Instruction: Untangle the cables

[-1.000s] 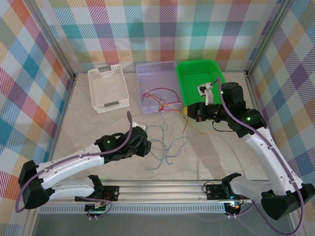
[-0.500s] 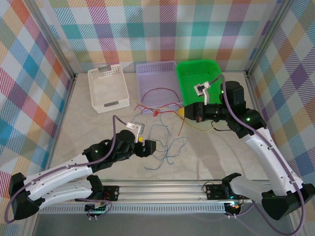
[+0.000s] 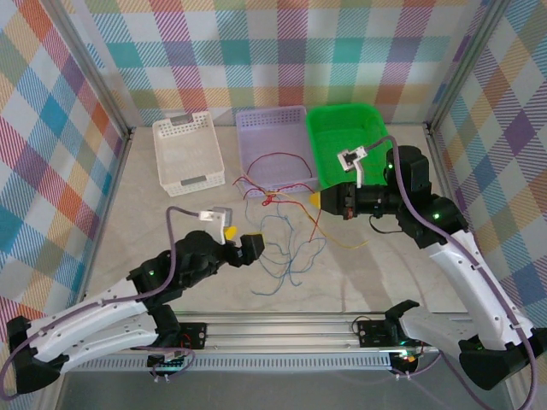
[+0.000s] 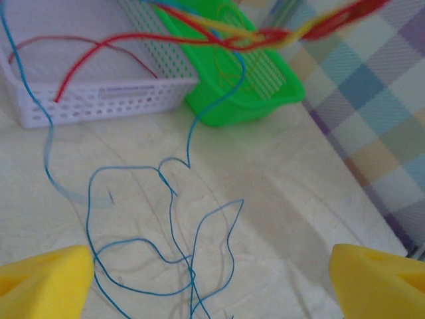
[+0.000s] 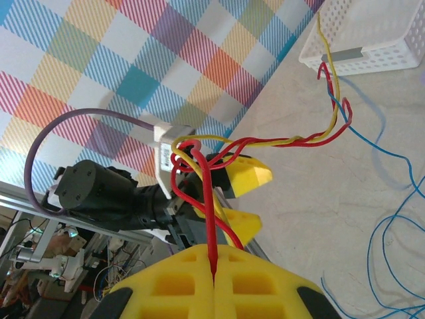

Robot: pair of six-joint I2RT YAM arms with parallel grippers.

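The cables lie tangled at mid-table. A thin blue cable (image 3: 289, 249) (image 4: 174, 219) loops loosely over the tabletop. A red cable (image 3: 275, 159) (image 4: 99, 48) arcs out of the purple basket (image 3: 256, 128), twisted with an orange-yellow cable (image 3: 346, 241) (image 5: 312, 141). My right gripper (image 3: 320, 201) (image 5: 214, 254) is shut on the red cable beside the green basket (image 3: 369, 120), the red and yellow strands hanging slack. Just left of the blue loops, my left gripper (image 3: 239, 243) (image 4: 212, 292) stands open, and nothing lies between its yellow fingertips (image 4: 44, 282). It is also seen past the red loop in the right wrist view (image 5: 243, 199).
A white basket (image 3: 167, 162) (image 5: 392, 46) stands at the back left, with the purple and green baskets (image 4: 239, 109) in a row to its right. Checked walls close in the back and sides. A metal rail (image 3: 282, 329) runs along the near edge.
My left gripper has opened wide and drawn back a little to the left of the blue loops. The right gripper keeps its hold on the red cable, shifted slightly left.
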